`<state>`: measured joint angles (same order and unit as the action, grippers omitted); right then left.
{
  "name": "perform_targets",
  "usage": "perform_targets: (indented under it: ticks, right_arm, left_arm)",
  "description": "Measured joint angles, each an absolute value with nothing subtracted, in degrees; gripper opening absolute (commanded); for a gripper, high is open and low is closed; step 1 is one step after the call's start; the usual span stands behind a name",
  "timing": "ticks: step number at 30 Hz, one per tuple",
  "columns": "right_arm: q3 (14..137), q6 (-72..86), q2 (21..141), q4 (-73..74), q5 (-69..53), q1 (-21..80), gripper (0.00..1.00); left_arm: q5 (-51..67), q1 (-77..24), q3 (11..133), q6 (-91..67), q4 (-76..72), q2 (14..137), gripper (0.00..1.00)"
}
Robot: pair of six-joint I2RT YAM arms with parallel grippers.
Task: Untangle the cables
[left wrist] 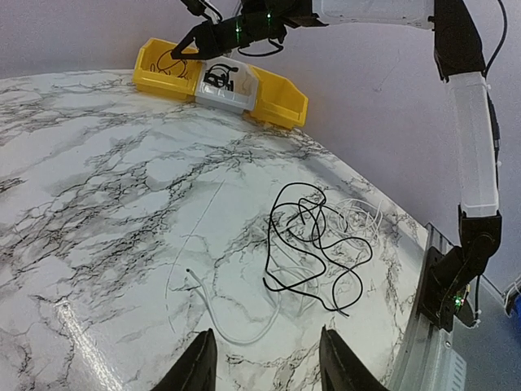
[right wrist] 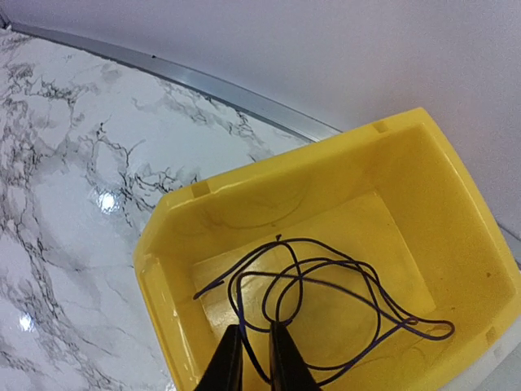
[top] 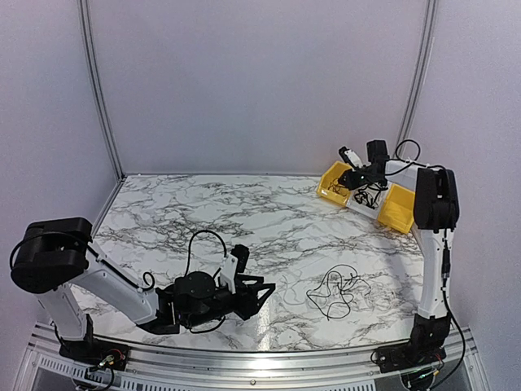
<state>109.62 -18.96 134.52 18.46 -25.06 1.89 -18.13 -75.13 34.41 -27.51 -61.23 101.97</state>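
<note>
A loose tangle of thin black cables (top: 334, 295), mixed with thin white strands, lies on the marble table right of centre. In the left wrist view the tangle (left wrist: 317, 236) is ahead of my left gripper (left wrist: 267, 331), which is open, empty and low over the table (top: 267, 292). A white strand (left wrist: 228, 332) curls just in front of its fingers. My right gripper (top: 356, 177) hangs over the left yellow bin (right wrist: 163, 244). A single thin dark cable (right wrist: 342, 277) lies coiled on the bin floor. The jaws (right wrist: 255, 326) stand a narrow gap apart, with one strand running under that gap.
Three bins stand in a row at the back right: a yellow one (top: 332, 186), a white one (top: 364, 201) holding black cables (left wrist: 220, 77), and another yellow one (top: 399, 210). The table's front edge rail (left wrist: 423, 277) runs close beside the tangle.
</note>
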Motion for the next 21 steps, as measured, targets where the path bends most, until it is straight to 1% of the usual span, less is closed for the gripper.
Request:
perform_targets:
  ticks: [1, 4, 9, 12, 14, 16, 21]
  right_arm:
    - [109.49, -19.09, 134.13, 18.96, -24.99, 1.89, 0.22]
    - [109.14, -20.27, 132.42, 21.04, -24.88, 1.89, 0.28]
    - [106.17, -21.52, 127.87, 23.42, -24.69, 1.89, 0.34]
    - [99.94, -22.17, 122.23, 23.49, -24.32, 1.87, 0.36]
    - [92.14, -22.65, 117.12, 23.07, -24.38, 1.87, 0.37]
    - [88.79, -23.05, 112.33, 22.72, -24.88, 1.87, 0.37]
    - [72.95, -27.86, 94.41, 23.38, -32.58, 1.87, 0.39]
  left_arm:
    - [-18.13, -75.13, 34.41, -27.57, -61.25, 101.97, 0.45]
    - [-18.13, -75.13, 34.41, -27.66, -61.25, 101.97, 0.45]
    - [-18.13, -75.13, 34.41, -27.66, -61.25, 101.97, 0.45]
    - [-18.15, -75.13, 34.41, -27.68, -61.25, 101.97, 0.45]
    - [-18.15, -75.13, 34.41, -27.66, -61.25, 101.97, 0.46]
    - [-18.24, -75.13, 34.44, -27.55, -61.25, 101.97, 0.47]
    - [-18.79, -75.13, 35.35, -26.15, -59.90, 102.24, 0.51]
